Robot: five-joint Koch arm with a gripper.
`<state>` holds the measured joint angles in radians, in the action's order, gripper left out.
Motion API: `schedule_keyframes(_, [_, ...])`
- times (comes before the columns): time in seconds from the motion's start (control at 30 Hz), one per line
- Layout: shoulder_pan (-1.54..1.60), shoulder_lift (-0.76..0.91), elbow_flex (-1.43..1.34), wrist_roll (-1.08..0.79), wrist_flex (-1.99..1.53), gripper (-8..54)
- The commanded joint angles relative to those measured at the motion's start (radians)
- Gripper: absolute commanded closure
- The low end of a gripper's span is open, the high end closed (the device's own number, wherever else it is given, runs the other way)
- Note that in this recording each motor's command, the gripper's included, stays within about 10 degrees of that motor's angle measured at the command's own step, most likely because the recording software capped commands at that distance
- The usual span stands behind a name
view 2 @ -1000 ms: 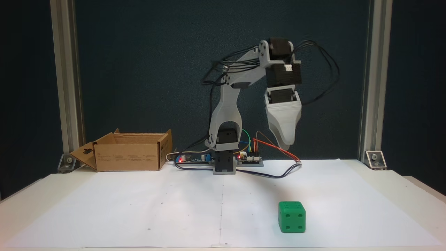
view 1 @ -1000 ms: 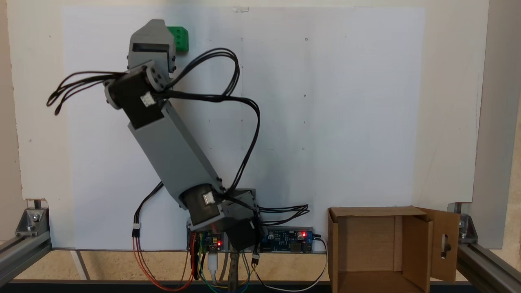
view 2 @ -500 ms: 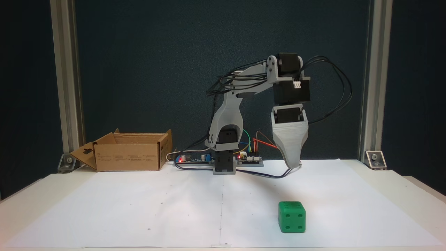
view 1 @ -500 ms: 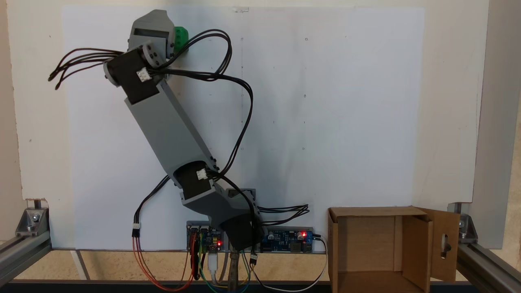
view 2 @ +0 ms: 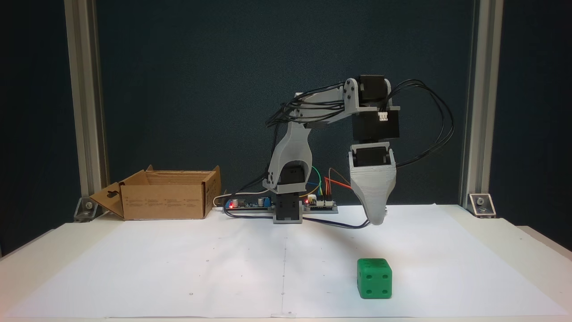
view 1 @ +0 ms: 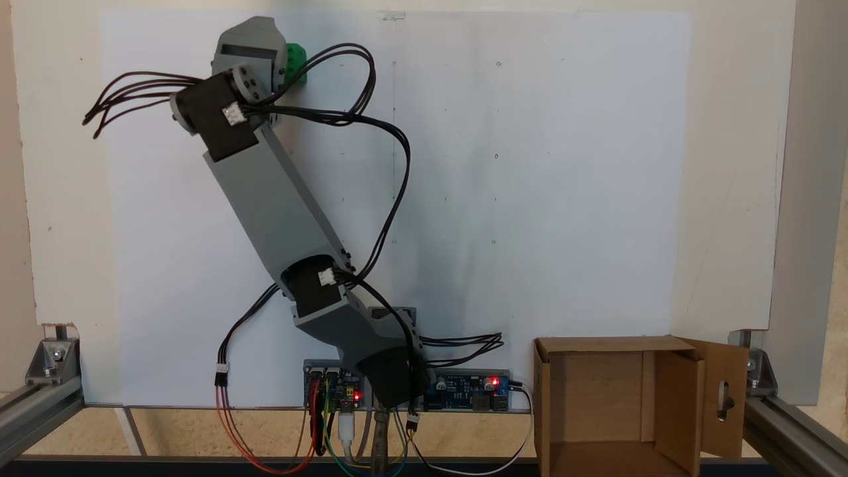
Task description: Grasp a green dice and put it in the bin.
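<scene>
From my station I read the arm as stretched out from its base point(view 2: 287, 210) over the white paper point(view 2: 178, 264) that covers the table. In a fixed view from the front, the gripper point(view 2: 377, 220) points down at a slant and hangs above the paper, its tip clear of the surface. The jaws line up one behind the other for this camera, so I see a single grey wedge and cannot tell how far apart they stand. I see nothing held at the tip.

The dice point(view 2: 374, 278) sits on the paper in front of the gripper, nearer the camera and apart from it. Its front face shows four pips. In a fixed view from above, the gripper body point(view 1: 250, 50) covers most of the dice point(view 1: 297, 58); a green edge shows at its right side (the jaws themselves are hidden under the body here).

The bin point(view 2: 166, 194) stands at the back left of the table in the front view, well apart from the dice, with its open side up. One flap carries a keyhole slot. From above, the bin point(view 1: 619, 344) lies at the lower right, with its interior visible.

Two circuit boards point(view 1: 404, 391) flank the base, red lamps lit.
</scene>
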<state>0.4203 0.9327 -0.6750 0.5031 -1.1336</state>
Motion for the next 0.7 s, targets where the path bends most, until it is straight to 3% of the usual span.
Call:
schedule_keyframes(0.0, [-0.005, 0.008, 0.072, 0.071, 0.009, 1.9])
schedule_keyframes(0.67, [-0.014, -0.055, 0.072, 0.071, 0.104, 2.0])
